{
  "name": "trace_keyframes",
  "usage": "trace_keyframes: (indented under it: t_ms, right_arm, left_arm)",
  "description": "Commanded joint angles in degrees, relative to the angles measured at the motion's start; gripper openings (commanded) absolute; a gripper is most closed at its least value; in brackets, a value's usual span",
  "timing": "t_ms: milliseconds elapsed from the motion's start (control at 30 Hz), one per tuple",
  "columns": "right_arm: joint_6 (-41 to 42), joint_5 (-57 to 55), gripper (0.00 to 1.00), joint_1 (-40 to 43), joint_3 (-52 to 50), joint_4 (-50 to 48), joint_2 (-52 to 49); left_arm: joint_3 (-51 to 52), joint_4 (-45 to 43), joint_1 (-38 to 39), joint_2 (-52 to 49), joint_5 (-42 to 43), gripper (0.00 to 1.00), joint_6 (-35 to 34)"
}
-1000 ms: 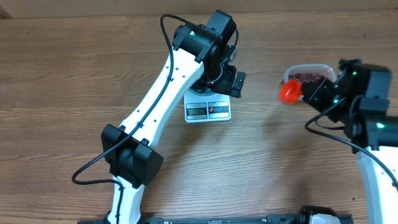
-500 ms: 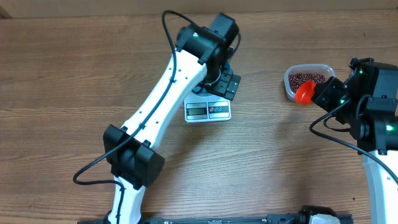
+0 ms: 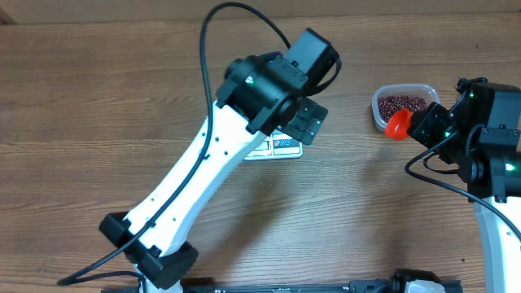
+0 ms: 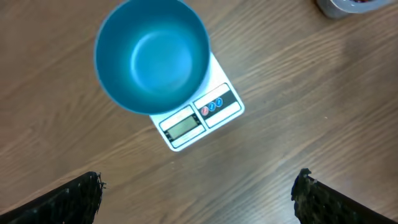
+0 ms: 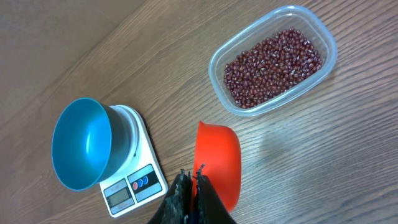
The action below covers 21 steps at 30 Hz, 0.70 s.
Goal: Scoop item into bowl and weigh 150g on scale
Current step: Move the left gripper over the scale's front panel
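Though below left hand, bowl apart.

No legible text or number was found; markings on the small flat white rectangular plastic scale were too small to be read.

A brown wood-grain table is filling nearly every view, its grain running left to right in the overhead view. A paler tan strip is showing along its far edge. Soft, even light is falling, leaving only faint shadows on the wood.
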<state>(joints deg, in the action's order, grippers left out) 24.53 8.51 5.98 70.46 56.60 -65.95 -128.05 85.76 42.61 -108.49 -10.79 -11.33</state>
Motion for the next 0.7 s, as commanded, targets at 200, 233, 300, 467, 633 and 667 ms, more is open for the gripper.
trace_keyframes:
  t_ms: [200, 233, 300, 467, 633, 667]
  right_arm:
    - [-1.1, -1.7, 0.04, 0.2, 1.7, -1.2, 0.5]
    - [-1.1, -1.6, 0.04, 0.2, 1.7, -1.2, 0.5]
    - [-1.1, -1.7, 0.04, 0.2, 1.7, -1.4, 0.5]
    - [-1.8, -1.6, 0.04, 0.2, 1.7, -2.1, 0.5]
    - [-2.1, -1.6, 0.04, 0.2, 1.7, -2.0, 0.5]
    - [-2.1, -1.6, 0.04, 0.2, 1.7, -2.0, 0.5]
  left_arm:
    - [18.4, -12.9, -0.4, 4.2, -1.2, 1.0, 2.2]
    - [20.5, -14.7, -0.4, 4.7, -1.0, 1.0, 2.3]
    - [25.6, -19.3, -0.4, 5.5, -0.3, 1.0, 2.4]
    - [32.7, -26.9, -0.4, 5.5, 0.3, 1.0, 2.3]
    - [39.2, -33.2, -0.7, 5.5, 1.9, 1.0, 1.9]
    - [40.6, -34.4, -0.8, 5.5, 3.0, 0.99, 1.9]
